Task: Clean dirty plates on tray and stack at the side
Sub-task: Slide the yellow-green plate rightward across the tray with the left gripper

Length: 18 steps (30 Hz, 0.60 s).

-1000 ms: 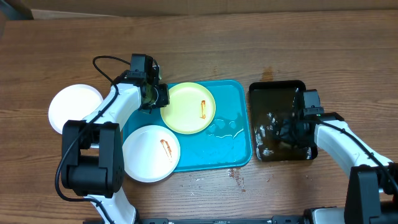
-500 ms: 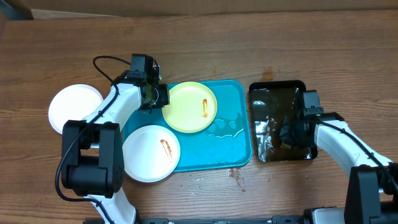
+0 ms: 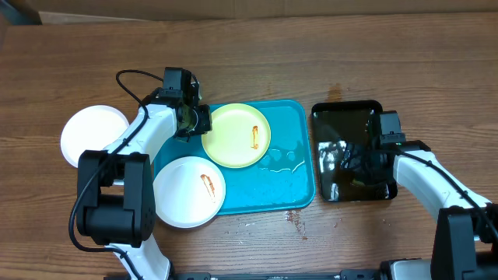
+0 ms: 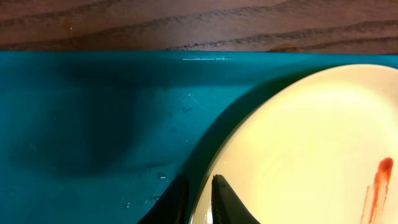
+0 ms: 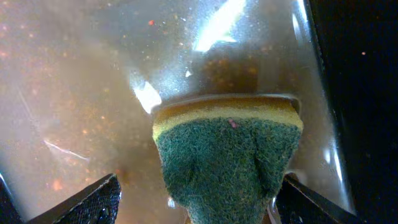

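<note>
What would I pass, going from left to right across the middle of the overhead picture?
White plate on the bare table → left gripper → yellow-green plate with a red smear → black tray.

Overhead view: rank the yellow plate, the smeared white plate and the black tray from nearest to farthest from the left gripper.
1. Yellow plate: its left rim sits between the left gripper's fingers.
2. Smeared white plate: toward the front, on the blue tray's left corner.
3. Black tray: far right.
</note>
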### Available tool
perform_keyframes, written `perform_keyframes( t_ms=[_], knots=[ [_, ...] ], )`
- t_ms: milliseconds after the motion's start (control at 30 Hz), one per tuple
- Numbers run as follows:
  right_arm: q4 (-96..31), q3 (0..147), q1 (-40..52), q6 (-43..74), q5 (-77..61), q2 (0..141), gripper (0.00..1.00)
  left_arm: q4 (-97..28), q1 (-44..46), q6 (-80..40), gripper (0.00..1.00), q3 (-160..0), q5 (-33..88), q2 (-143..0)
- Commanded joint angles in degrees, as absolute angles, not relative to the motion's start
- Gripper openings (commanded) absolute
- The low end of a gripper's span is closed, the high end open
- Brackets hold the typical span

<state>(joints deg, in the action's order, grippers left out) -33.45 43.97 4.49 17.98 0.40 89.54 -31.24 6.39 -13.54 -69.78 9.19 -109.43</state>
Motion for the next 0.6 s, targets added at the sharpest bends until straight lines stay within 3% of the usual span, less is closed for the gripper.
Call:
perform_keyframes(
  t_ms=[0, 233, 433, 467, 500, 533, 567],
  knots=[
    [-33.3, 44.2, 4.1, 18.0, 0.8, 89.8, 0.81, -31.3, 6.8, -13.7, 0.16, -69.5, 8.3, -109.4],
    [-33.3, 44.2, 4.1, 18.0, 0.8, 89.8, 0.81, -31.6, 7.2, -13.3, 0.04, -69.5, 5.2, -109.4],
    [-32.2, 43.1, 4.1, 18.0, 0.7, 89.8, 0.82, -31.3, 7.2, -13.3, 0.04, -68.7, 4.9, -109.4],
    [-32.1, 42.8, 4.1, 18.0, 0.7, 89.8, 0.78, -31.0, 7.2, -13.3, 0.04, -68.3, 4.7, -109.4],
    [-32.2, 42.8, 4.1, 18.0, 0.7, 89.8, 0.68, -30.8, 7.2, -13.3, 0.04, -67.7, 4.5, -109.4],
    [-32.2, 42.9, 4.1, 18.0, 0.7, 89.7, 0.46, -30.7, 7.2, -13.3, 0.04, -67.4, 4.5, -109.4],
    [-32.4, 43.2, 4.1, 17.8, 0.8, 89.6, 0.16, -30.5, 7.2, -13.3, 0.04, -67.4, 4.5, -109.4]
  ],
)
